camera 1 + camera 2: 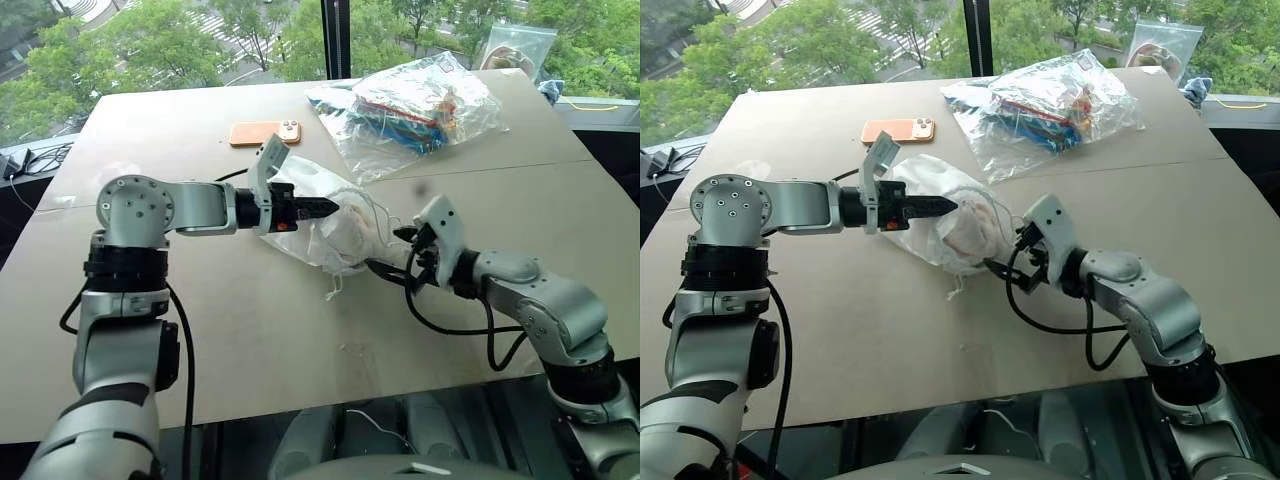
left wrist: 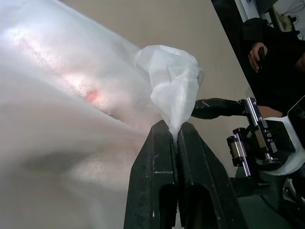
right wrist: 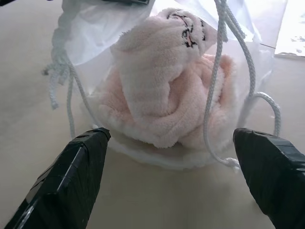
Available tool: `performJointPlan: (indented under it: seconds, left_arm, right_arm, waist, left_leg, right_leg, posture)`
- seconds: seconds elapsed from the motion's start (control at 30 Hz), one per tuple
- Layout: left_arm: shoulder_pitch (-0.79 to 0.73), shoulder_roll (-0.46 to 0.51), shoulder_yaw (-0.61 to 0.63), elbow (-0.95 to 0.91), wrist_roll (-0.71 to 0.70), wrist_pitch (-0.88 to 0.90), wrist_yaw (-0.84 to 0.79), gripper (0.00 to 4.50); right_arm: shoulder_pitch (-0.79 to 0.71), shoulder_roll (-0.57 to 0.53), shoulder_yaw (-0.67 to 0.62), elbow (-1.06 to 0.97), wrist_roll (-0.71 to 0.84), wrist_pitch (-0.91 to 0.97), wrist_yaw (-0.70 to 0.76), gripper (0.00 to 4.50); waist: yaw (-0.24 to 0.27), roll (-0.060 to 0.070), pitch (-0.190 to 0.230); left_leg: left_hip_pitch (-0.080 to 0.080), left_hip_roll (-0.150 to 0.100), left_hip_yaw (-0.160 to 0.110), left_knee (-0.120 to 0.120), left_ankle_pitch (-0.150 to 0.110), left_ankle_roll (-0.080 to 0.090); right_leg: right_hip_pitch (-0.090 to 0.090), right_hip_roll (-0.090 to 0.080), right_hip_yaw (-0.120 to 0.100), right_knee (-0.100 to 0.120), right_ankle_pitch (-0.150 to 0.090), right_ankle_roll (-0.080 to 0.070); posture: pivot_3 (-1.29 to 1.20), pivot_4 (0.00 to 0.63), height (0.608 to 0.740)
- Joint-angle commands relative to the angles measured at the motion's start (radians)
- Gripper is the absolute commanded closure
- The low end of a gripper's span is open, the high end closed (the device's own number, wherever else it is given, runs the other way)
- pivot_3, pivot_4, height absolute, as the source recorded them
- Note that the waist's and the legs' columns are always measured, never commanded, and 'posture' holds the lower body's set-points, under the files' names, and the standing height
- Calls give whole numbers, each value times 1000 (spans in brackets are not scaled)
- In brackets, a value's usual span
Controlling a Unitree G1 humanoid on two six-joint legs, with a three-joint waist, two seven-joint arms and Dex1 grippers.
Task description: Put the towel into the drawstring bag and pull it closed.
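The drawstring bag, thin and translucent white, lies at the middle of the table with its mouth towards my right arm. The pinkish-white towel sits bundled inside the mouth, black print on its top. My left gripper is shut on a pinched fold of the bag's fabric at the upper rim and holds it raised. Level with the mouth, my right gripper stands wide open, one finger either side of the towel, touching nothing. White cord loops hang across the opening and trail onto the table.
An orange phone lies behind the bag. A clear plastic bag of colourful items rests at the back right, a second clear bag by the window. Cables lie off the left edge. A person sits beyond the table.
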Motion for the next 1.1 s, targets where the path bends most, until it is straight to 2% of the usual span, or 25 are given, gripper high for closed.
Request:
performJointPlan:
  seconds: [0.03, 0.33, 0.43, 0.53, 0.57, 0.7, 0.83, 0.93, 1.03, 1.1]
  left_arm:
    - [-28, -12, 47, -40, 15, 25, -17, 4500]
    - [-19, -31, 88, -72, 62, 62, -37, 4500]
    - [-12, -34, 94, -84, 77, 70, -47, 4500]
    - [-11, -39, 100, -90, 94, 78, -57, 4500]
    - [-11, -41, 104, -93, 98, 81, -59, 4500]
    - [4, -46, 117, -114, 121, 76, -71, 4500]
    - [27, -50, 132, -126, 150, 56, -104, 4500]
    - [32, -49, 130, -119, 182, 29, -154, 4500]
    - [10, -8, 29, -104, 298, -71, -301, 4500]
    - [-41, 21, -108, -64, 441, -218, -454, 4500]
  right_arm:
    - [-45, 29, 9, 49, -20, -33, -11, 44]
    - [-96, 79, 12, 202, -16, -112, 53, 44]
    - [-109, 86, 13, 245, 10, -158, 137, 853]
    - [-128, 89, 15, 294, 19, -172, 188, 2106]
    - [-136, 87, 23, 316, 8, -182, 198, 2796]
    - [-127, 68, -17, 325, 40, -207, 260, 4444]
    - [-75, 70, -155, 212, 253, -100, 296, 4444]
    - [-52, 89, -257, 140, 442, -21, 269, 4444]
    - [-58, 134, -364, 84, 688, 26, 155, 4444]
    - [-74, 155, -393, 73, 793, 25, 72, 4444]
  waist:
    - [0, 0, 0]
    - [-1, 0, 0]
    - [-2, 0, 0]
    - [-2, 0, 0]
    - [-2, 0, 0]
    - [-1, 0, 0]
    - [-1, 0, 0]
    - [-2, 0, 0]
    - [-1, 0, 0]
    - [2, 0, 0]
  left_leg:
    - [0, 0, 0, 0, 0, 0]
    - [0, 0, 0, 0, 0, 0]
    - [0, 0, 0, 0, 0, 0]
    - [0, 0, 0, 0, 0, 0]
    - [0, 0, 0, 0, 0, 0]
    - [0, 0, -1, 0, 0, 0]
    - [-1, 0, -1, 0, 0, 0]
    - [-1, 0, -1, 0, 0, 0]
    - [0, 0, -2, 0, 0, 0]
    - [0, 0, -2, -1, 0, 0]
  right_leg:
    - [0, 0, 0, 0, 0, 0]
    - [0, 0, 0, 0, 0, 0]
    - [0, 0, 0, 0, 0, 0]
    - [0, 0, 0, 0, 0, 0]
    - [0, 0, 0, 0, 0, 0]
    - [0, 0, -1, 0, 0, 0]
    - [0, 0, -1, -1, 0, 0]
    - [0, 0, -1, -1, 0, 0]
    - [1, 0, -2, -1, 0, 0]
    - [1, 0, -2, -2, 0, 0]
  posture:
    - [0, 150, 740]
    - [0, 150, 740]
    - [0, 150, 740]
    - [0, 150, 740]
    - [0, 150, 740]
    - [0, 150, 740]
    - [0, 150, 740]
    - [0, 150, 740]
    - [0, 150, 740]
    - [0, 150, 740]
